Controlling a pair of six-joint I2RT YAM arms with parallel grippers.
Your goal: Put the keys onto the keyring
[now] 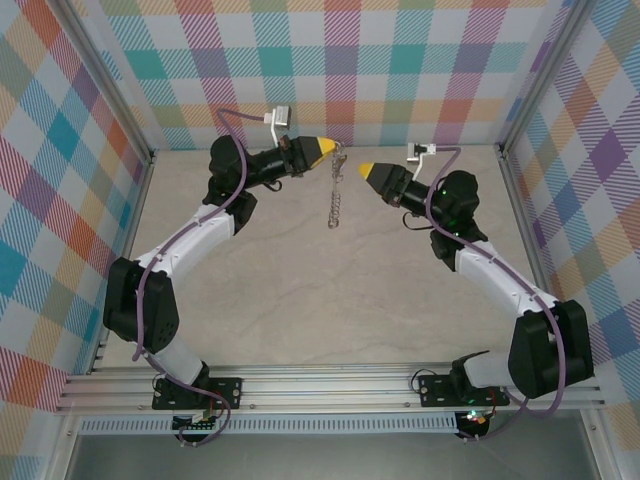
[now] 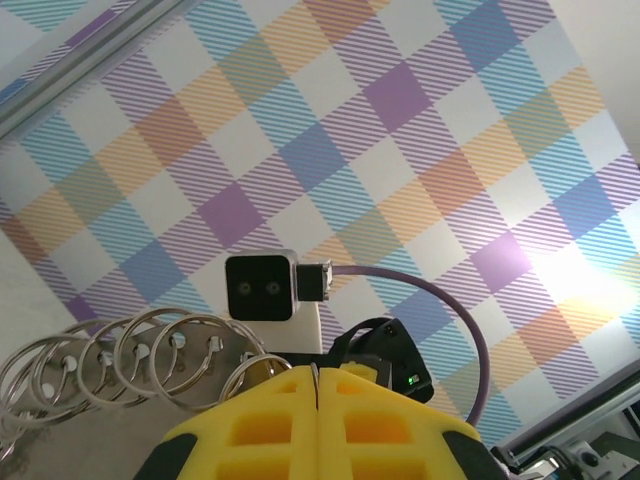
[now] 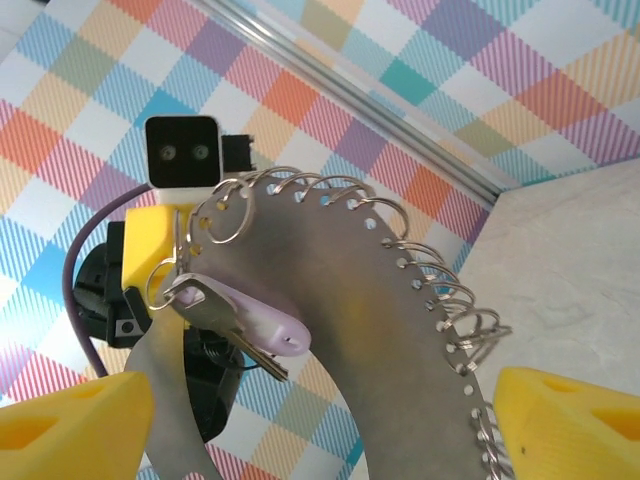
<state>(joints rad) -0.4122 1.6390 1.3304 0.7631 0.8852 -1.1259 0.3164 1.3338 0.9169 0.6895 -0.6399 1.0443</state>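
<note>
Pincer status, top view: two arms, two pincers, tips facing each other near the back wall. Left pincer is closed on the top of the keyring, which hangs from it as one thin, chain-like strip. Right pincer sits just beside the strip, on its right. Can't tell from here whether it touches, and the key is too small to make out. Counter is pale beige with plaid walls around it.

Left wrist view: left pincer has both yellow fingers pressed together, with only a hairline seam between them. The keyring fans out to the left as overlapping wire loops. About five are clear and the rest blur at the frame edge. One loop runs down into the finger seam. One wrist camera box faces back, a purple cable arcing off beside it.

Right wrist view: right pincer is wide apart, one yellow finger at each bottom corner, gripping nothing. One keyring, a curved grey band, passes between them with no clear gap on either side. Small loops line its outer edge, too overlapped to count. One key, lilac head and silvery blade, hangs from a loop near the band's upper-left end. That end is clamped in the left pincer. One camera box sits above it.
</note>
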